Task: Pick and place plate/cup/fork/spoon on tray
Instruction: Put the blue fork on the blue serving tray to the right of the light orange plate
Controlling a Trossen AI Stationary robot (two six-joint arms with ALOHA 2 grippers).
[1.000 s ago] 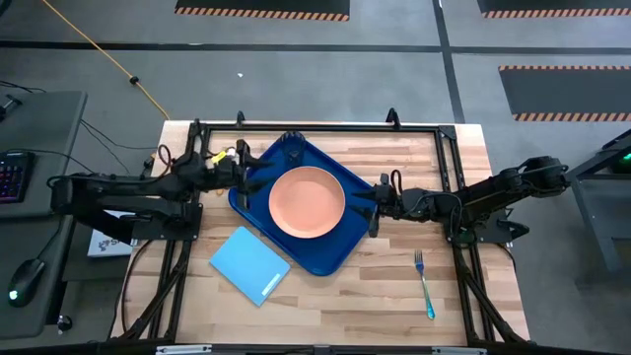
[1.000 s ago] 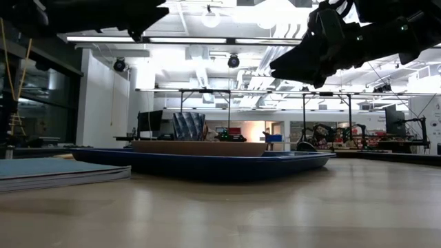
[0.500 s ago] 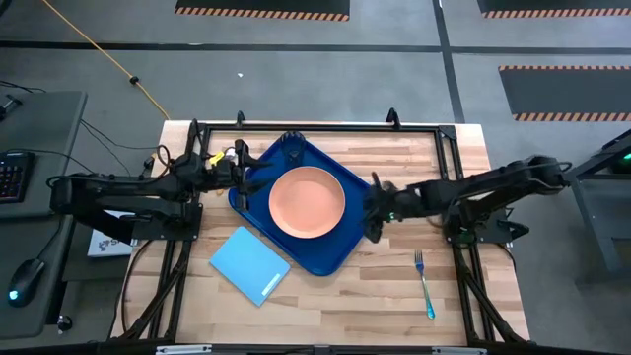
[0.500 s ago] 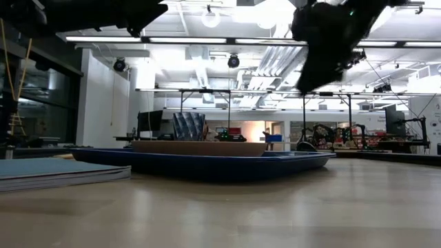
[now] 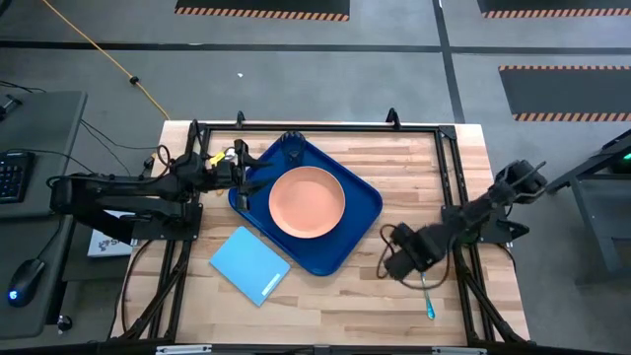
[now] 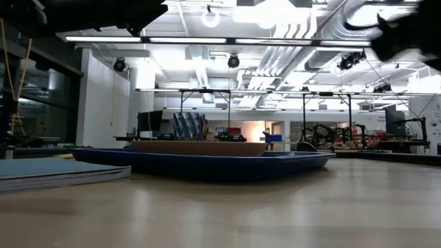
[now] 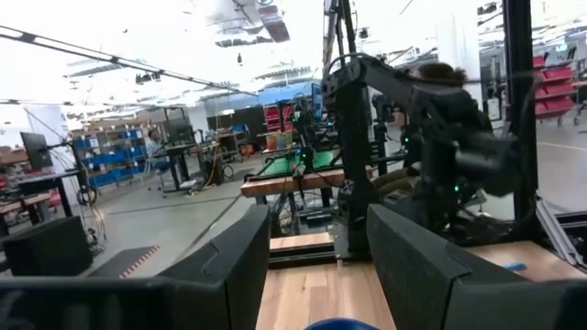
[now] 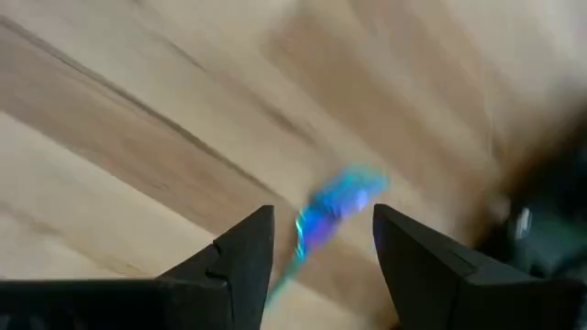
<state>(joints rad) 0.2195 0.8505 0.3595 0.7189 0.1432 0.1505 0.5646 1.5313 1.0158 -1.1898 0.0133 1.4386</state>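
The salmon-pink plate lies in the dark blue tray, also seen in the low view. A small dark thing at the tray's far corner may be the cup; I cannot tell. The fork lies on the table to the tray's near right, its tine end hidden under my right gripper. That gripper is open above the fork, and the blurred blue tine end shows between its fingers. My left gripper is open and empty at the tray's left rim. I do not see the spoon clearly.
A light-blue flat rectangle lies on the table to the tray's near left. A black frame runs along the table's far edge and both sides. Bare wood lies between the tray and the near edge.
My right gripper has swung from the tray's right rim toward the table's near edge and right. It has tipped downward and now stands over the fork. The plate, tray and fork have not moved.
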